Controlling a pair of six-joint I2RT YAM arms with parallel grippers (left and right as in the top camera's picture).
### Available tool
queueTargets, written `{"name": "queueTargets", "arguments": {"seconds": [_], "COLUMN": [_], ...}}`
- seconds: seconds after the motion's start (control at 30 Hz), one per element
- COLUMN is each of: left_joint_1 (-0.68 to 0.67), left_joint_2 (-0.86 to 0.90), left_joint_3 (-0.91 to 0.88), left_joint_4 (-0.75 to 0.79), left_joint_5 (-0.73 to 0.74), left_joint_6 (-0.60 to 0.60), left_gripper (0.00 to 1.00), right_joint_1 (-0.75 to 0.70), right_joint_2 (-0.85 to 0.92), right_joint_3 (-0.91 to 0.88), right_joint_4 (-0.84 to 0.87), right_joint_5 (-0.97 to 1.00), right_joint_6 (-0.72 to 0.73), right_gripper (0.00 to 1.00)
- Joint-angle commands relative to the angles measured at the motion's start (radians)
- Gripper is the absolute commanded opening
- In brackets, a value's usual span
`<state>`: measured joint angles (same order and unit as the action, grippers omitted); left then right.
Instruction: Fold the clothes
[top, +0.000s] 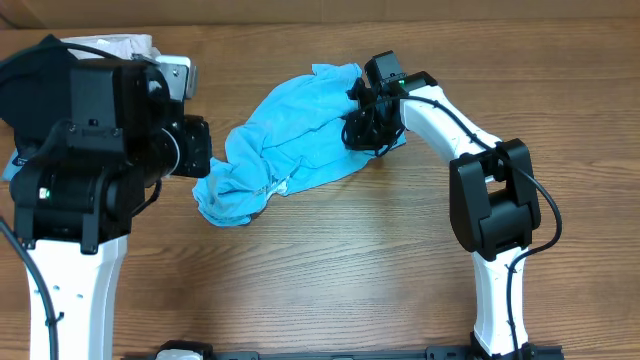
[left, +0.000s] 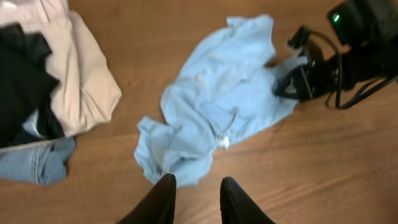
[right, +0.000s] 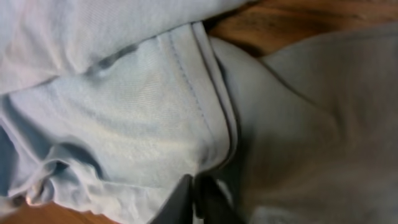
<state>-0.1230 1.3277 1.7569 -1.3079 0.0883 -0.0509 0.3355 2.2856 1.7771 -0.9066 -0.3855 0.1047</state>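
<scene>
Table: a brown wood-grain tabletop (top: 400, 280) fills the overhead view, with one robot arm at each side.

Task item: a light sky-blue cotton T-shirt (top: 285, 140) lies crumpled near the middle of the table, towards the back. It is bunched in a diagonal heap, not spread flat, so no fold has been made yet.

Other clothes: at the table's left end, apart from the T-shirt, sit pale beige trousers (left: 81, 81), a black garment (left: 18, 87) on top of them, and a piece of blue denim (left: 34, 165).

Left gripper: the left gripper (left: 196, 199) hangs just short of the T-shirt's lower left corner. Its dark fingers are parted with a clear gap and hold nothing.

Right gripper: the right gripper (right: 194, 199) is down on the T-shirt's right edge. Its fingertips are drawn together at a stitched hem and appear to pinch the cloth.

Risk: the heap has several layers, so the pinch may catch more than one. Lifting would then drag the whole bundle instead of opening it.

Risk: a pull by the right arm alone could slide the T-shirt away from the left gripper.
</scene>
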Motion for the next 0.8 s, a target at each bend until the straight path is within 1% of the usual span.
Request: {"name": "queueTargets", "arguments": {"seconds": [0.0,0.13,0.27,0.3,0.4,0.43,0.5,0.6,0.77], "left_joint_1": [-0.003,-0.003,-0.003,-0.003,-0.003,-0.003,-0.003,-0.003,-0.003], "left_joint_2": [0.034,0.059,0.08,0.088,0.099,0.105,0.111,0.117,0.13], "left_joint_3": [-0.003,-0.003,-0.003,-0.003,-0.003,-0.003,-0.003,-0.004,-0.024], "left_joint_4": [-0.034,-0.061,-0.067,-0.068,-0.072,-0.073,-0.071,-0.072,-0.071], "left_joint_5": [-0.01,-0.01,-0.01,-0.009,-0.008,0.002,0.021,0.044,0.109], "left_joint_6": [-0.01,-0.018,-0.029,-0.029,-0.029,-0.028,-0.028,-0.028,-0.028], "left_gripper": [0.28,0.28,0.26,0.26,0.27,0.27,0.27,0.27,0.28], "right_joint_1": [0.004,-0.016,-0.051,-0.068,-0.106,-0.142,-0.184,-0.245,-0.332], "right_joint_2": [0.01,-0.042,-0.142,-0.188,-0.257,-0.297,-0.33,-0.366,-0.372], "right_joint_3": [0.006,0.077,0.222,0.305,0.434,0.499,0.534,0.537,0.536], "right_joint_4": [-0.003,-0.075,-0.18,-0.239,-0.34,-0.401,-0.454,-0.523,-0.631], "right_joint_5": [0.003,0.014,0.072,0.125,0.258,0.333,0.373,0.402,0.422], "right_joint_6": [0.0,0.0,0.0,0.001,0.036,0.054,0.058,0.07,0.083], "right_gripper": [0.04,0.04,0.04,0.04,0.04,0.04,0.04,0.04,0.04]}}
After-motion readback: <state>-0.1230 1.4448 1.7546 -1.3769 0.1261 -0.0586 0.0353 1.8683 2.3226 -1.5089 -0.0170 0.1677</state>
